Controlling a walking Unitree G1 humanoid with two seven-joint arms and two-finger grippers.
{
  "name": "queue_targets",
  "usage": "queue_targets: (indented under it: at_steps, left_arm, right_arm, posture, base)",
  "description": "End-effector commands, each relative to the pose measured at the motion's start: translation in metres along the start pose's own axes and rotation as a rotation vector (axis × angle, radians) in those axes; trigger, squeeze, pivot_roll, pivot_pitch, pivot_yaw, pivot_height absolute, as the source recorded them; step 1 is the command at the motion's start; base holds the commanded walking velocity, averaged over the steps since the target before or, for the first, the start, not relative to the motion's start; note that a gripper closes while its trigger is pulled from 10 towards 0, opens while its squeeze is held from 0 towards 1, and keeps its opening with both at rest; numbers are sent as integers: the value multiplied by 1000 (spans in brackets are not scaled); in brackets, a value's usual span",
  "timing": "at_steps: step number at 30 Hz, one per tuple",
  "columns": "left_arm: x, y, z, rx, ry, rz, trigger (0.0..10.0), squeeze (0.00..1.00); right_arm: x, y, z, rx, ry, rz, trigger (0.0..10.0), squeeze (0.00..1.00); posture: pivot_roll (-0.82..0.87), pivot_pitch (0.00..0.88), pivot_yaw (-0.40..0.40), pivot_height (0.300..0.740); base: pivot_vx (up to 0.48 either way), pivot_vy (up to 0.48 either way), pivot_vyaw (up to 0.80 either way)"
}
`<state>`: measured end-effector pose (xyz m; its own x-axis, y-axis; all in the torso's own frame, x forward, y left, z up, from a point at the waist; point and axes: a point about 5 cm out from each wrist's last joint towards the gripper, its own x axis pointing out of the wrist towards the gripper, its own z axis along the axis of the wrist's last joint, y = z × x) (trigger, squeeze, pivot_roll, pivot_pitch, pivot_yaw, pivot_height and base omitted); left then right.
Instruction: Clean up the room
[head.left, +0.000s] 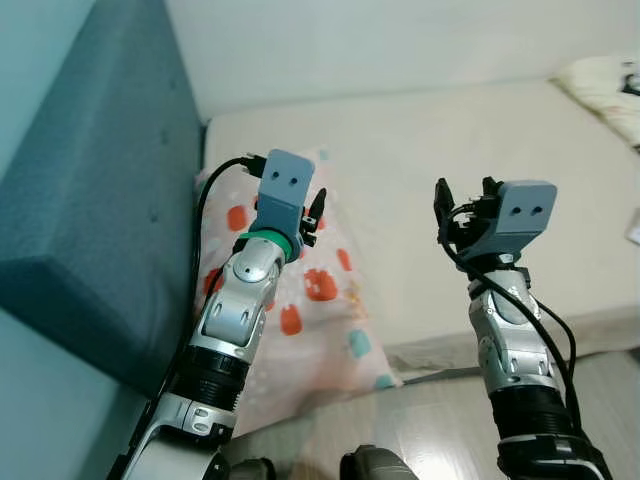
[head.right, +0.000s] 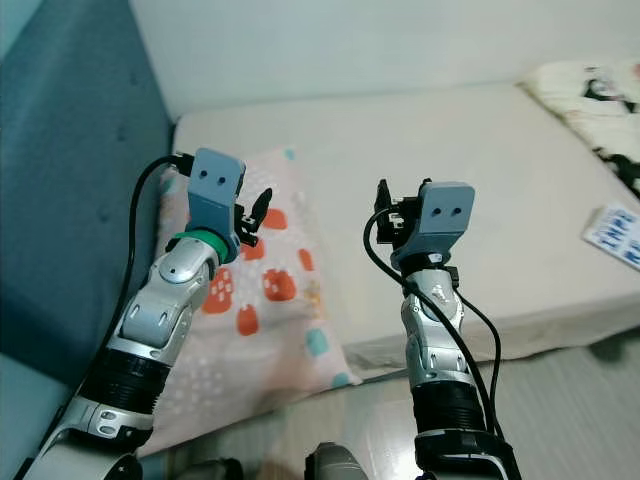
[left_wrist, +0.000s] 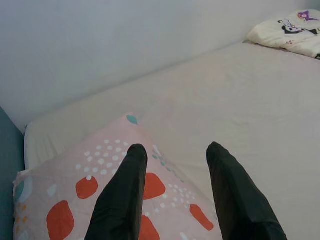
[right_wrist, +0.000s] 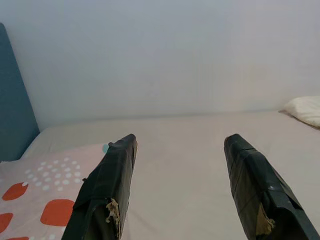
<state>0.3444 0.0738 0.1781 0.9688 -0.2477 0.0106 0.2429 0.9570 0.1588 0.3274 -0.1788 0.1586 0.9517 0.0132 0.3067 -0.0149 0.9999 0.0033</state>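
A pink pillow (head.left: 322, 335) with red and teal spots lies at the left end of the cream bed (head.left: 430, 130), against the blue headboard, and overhangs the front edge. My left gripper (head.left: 314, 214) is raised above the pillow, open and holding nothing; the left wrist view shows its fingers (left_wrist: 125, 200) spread over the pillow (left_wrist: 65, 200). My right gripper (head.left: 462, 205) hovers above the bare mattress to the pillow's right, also open and holding nothing (right_wrist: 181, 140).
A padded blue headboard (head.left: 100, 200) bounds the bed on the left, and a pale wall runs behind it. At the far right lie a white cartoon-print blanket (head.right: 590, 90) and a blue-and-white packet (head.right: 612, 234). Grey wood floor (head.left: 430, 420) runs along the bed's front edge.
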Motion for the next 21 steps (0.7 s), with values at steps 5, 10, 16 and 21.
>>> queue_targets:
  at_steps: [5,10,16,21]
  left_arm:
    - [0,4,-9,20,48,16,10000,0]
    - [3,6,-44,90,202,-25,10000,0]
    - [2,17,-85,87,362,37,10000,0]
    - [-4,26,-108,-34,433,152,10000,0]
  right_arm:
    - [-3,3,-5,20,32,8,10000,0]
    - [-8,16,-15,155,80,90,10000,0]
    - [-15,27,-24,169,118,152,10000,0]
    - [-20,36,-31,129,151,234,10000,0]
  posture:
    - [-70,39,45,740]
    - [-66,56,49,740]
    - [-56,82,43,740]
    - [-65,142,36,740]
  base:
    - [0,0,0]
    - [0,0,0]
    - [0,0,0]
    - [0,0,0]
